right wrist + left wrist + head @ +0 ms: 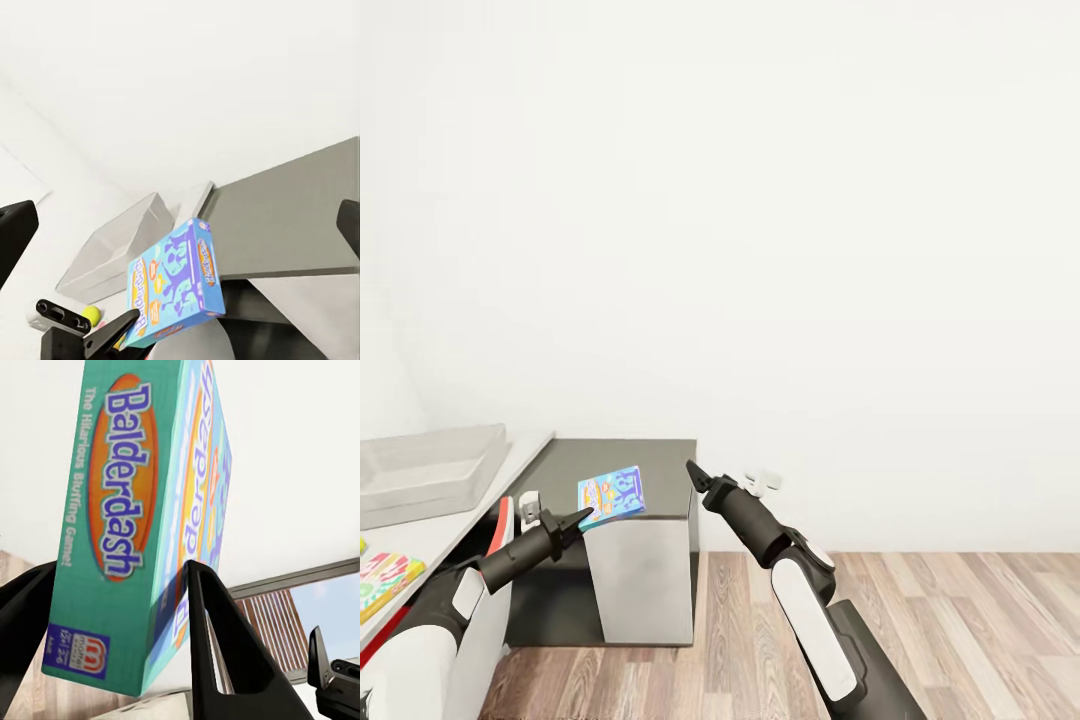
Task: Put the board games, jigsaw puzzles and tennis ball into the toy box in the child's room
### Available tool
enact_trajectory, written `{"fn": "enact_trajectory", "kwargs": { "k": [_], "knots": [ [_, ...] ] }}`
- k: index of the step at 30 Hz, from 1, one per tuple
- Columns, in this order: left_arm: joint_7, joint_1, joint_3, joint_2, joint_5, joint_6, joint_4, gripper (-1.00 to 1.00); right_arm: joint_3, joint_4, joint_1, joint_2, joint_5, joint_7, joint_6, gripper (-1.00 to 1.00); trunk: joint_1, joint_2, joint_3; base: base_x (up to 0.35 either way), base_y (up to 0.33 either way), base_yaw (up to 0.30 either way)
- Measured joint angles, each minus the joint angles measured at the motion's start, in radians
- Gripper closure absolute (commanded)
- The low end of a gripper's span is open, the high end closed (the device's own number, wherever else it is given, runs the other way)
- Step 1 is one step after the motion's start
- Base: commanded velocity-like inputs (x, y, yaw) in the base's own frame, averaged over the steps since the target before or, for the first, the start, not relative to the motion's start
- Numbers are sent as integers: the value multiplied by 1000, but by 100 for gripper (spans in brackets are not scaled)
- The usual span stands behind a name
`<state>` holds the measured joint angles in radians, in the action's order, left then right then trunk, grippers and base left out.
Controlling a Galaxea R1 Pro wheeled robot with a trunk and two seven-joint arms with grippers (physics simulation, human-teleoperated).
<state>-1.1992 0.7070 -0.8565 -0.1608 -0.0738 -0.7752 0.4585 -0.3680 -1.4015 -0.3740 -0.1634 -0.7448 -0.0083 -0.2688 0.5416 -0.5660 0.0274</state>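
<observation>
One small blue board game (612, 495), the Balderdash box, is hanging above the dark grey unit (660, 462), with the left fingers (574, 520) clamping its lower edge between them. In the left wrist view the box's teal side (112, 525) is sitting between the two dark fingers (214, 637). The right fingers (694, 474) are hovering just beside the box, holding nothing and spreading wide apart. The light grey toy box (430, 470) is resting on the bench (440, 535), near a colourful flat box (385, 582). The tennis ball (91, 315) is lying by the toy box.
</observation>
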Motion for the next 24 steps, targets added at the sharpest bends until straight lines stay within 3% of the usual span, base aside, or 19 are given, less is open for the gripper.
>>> {"fn": "enact_trajectory", "kwargs": {
  "k": [12,24],
  "knots": [
    [0,0,0,1,0,0,0,100,1,24,-1,-2,0,0,-3,-100,0,0,20,0,0,0],
    [0,0,0,1,0,0,0,100,2,32,-1,-2,0,0,-3,-100,-46,84,2,0,0,0]
  ]
}}
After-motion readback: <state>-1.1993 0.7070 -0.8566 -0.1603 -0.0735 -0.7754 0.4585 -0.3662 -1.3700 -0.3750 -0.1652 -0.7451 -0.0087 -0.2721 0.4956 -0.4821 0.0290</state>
